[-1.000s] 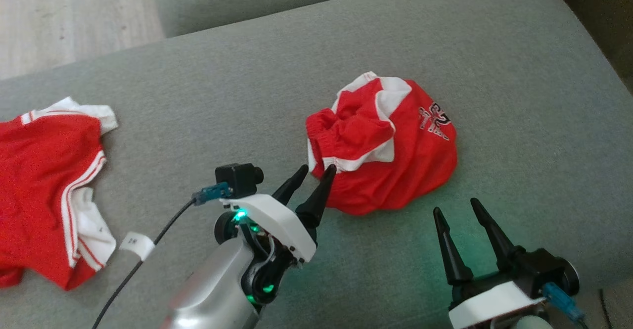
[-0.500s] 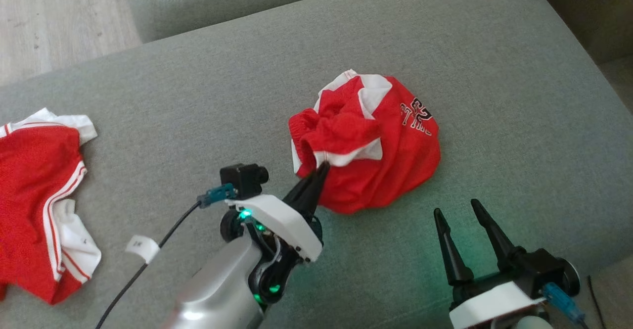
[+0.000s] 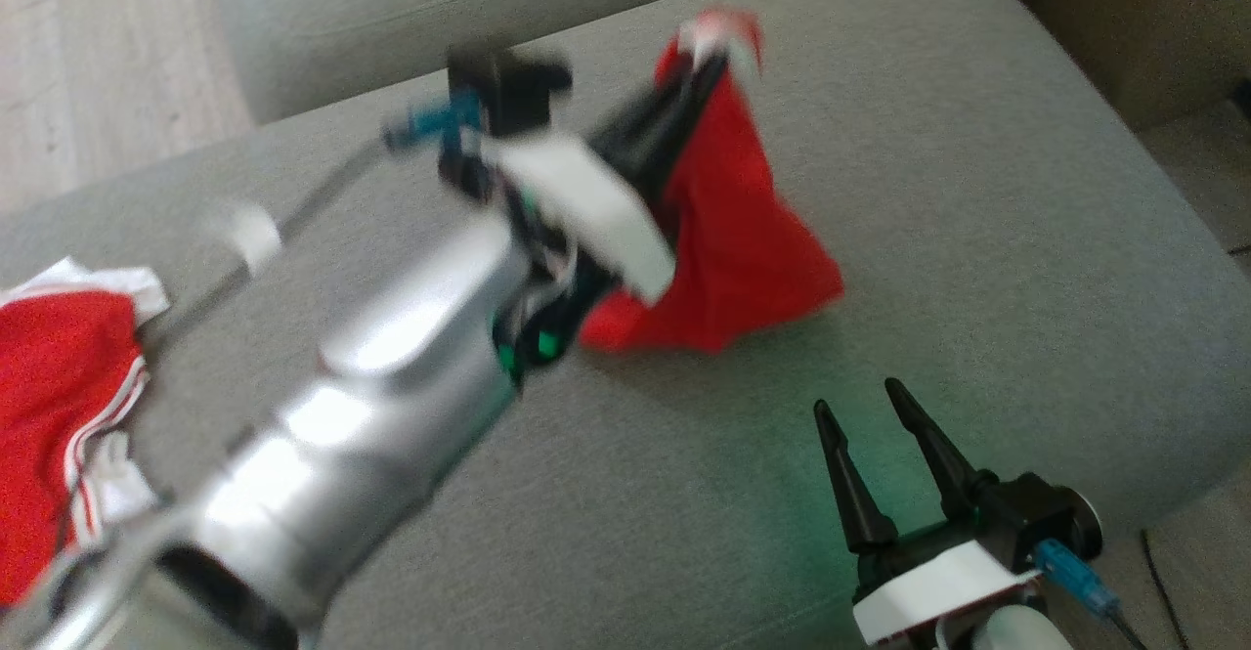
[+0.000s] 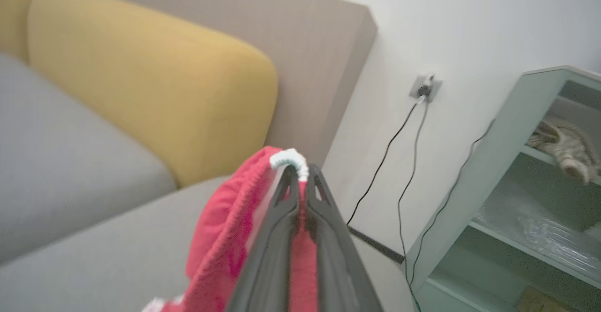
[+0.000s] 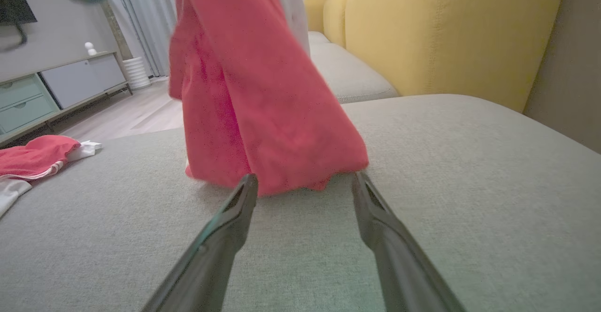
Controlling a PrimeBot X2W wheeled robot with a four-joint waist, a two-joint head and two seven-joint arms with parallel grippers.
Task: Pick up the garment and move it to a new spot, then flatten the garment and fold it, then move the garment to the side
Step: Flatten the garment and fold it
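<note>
Well left of the garment (image 3: 743,239) lie seemingly red shorts (image 3: 49,386)

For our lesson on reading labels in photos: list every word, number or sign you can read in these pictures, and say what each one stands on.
No text can be read in these pictures.
On the white tag on the cable: too blurred to read.
On the red garment pinched in the left gripper: no legible print on the cloth seen.
On the striped garment at the left: white stripes, no text.
</note>
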